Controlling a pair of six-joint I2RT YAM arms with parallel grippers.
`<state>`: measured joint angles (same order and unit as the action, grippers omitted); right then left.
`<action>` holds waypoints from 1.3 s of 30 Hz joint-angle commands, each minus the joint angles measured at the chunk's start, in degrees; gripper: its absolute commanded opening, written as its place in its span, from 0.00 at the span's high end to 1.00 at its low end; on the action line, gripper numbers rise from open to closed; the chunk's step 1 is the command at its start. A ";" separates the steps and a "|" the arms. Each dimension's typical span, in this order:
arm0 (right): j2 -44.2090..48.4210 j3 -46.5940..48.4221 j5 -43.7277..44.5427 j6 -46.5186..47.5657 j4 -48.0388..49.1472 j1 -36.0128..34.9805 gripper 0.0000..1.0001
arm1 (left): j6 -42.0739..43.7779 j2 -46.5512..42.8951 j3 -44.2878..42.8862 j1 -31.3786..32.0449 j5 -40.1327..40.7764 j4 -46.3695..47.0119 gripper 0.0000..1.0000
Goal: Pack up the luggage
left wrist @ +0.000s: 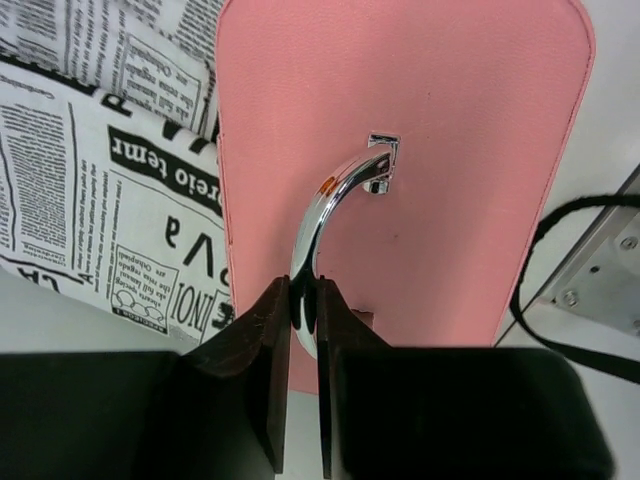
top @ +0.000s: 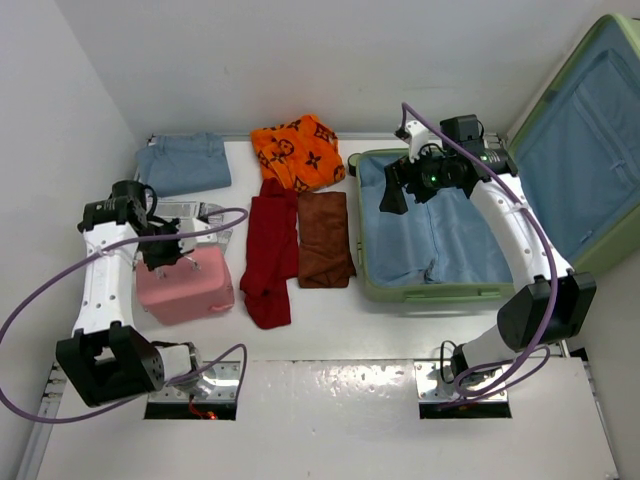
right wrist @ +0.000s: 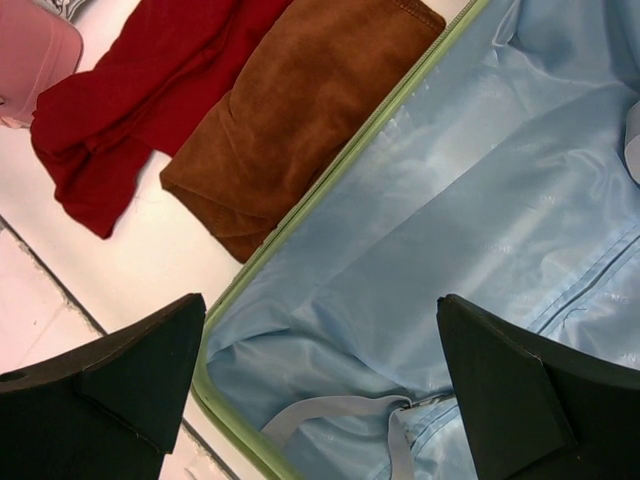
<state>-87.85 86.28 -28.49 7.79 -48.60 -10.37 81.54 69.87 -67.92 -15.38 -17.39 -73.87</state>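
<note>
The light-green luggage [top: 432, 292] lies open at the right, its lid [top: 585, 130] raised and its blue lining [right wrist: 470, 230] bare. My right gripper [top: 395, 190] hangs open over the luggage's left part; in the right wrist view its fingers [right wrist: 120, 380] straddle the green rim [right wrist: 330, 185]. My left gripper [top: 163, 255] is shut on the chrome handle [left wrist: 320, 215] of the small pink case [top: 187, 285], which lies on the table at the left. The pink case [left wrist: 440, 150] fills the middle of the left wrist view.
A red garment [top: 270, 250] and a brown folded cloth [top: 323, 238] lie left of the luggage. An orange patterned cloth [top: 298, 150] and folded blue jeans [top: 183, 162] lie at the back. A newspaper-print item [left wrist: 90, 180] lies beside the pink case.
</note>
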 commanded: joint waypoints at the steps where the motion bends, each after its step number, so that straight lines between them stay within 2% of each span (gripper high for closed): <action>1: 2.25 0.82 0.71 1.08 0.35 -0.26 0.01 | -2.43 -2.54 -5.98 0.00 -7.74 -0.67 1.00; 6: 3.65 -0.59 2.56 0.56 0.96 0.09 0.01 | -7.09 -3.60 -14.34 0.52 -14.16 -0.67 1.00; 11: 4.53 -0.41 2.65 -2.60 2.54 3.60 0.03 | -15.69 -5.27 -20.66 4.64 -15.57 6.25 1.00; 14: 5.32 -0.32 3.61 -5.76 5.09 7.37 0.03 | -28.22 -5.27 -25.66 11.22 -15.57 13.01 1.00; 18: 6.03 0.38 3.35 -11.39 7.20 15.27 0.03 | -38.52 -0.79 -31.11 17.21 -14.34 19.35 1.00; 21: 6.47 0.91 3.27 -12.36 6.42 19.24 0.03 | -45.12 3.51 -34.63 24.15 -11.19 24.10 1.00; 24: 7.16 1.96 3.79 -11.40 4.83 21.62 0.03 | -48.22 7.20 -37.45 32.32 -6.62 27.01 1.00; 25: 7.43 1.79 4.32 -11.13 4.57 22.23 0.03 | -50.14 9.82 -39.46 36.60 -5.13 27.80 1.00; 31: 9.37 2.66 5.73 -8.41 2.81 28.11 0.03 | -52.18 18.80 -46.85 51.38 5.95 31.40 1.00; 39: 12.00 0.91 1.60 -9.37 1.67 37.60 0.03 | -54.03 29.09 -53.02 60.46 13.51 38.44 1.00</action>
<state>-77.78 86.46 -24.62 -1.34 -46.61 25.34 29.74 99.31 -115.79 43.11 -7.88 -45.91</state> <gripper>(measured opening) 0.974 0.163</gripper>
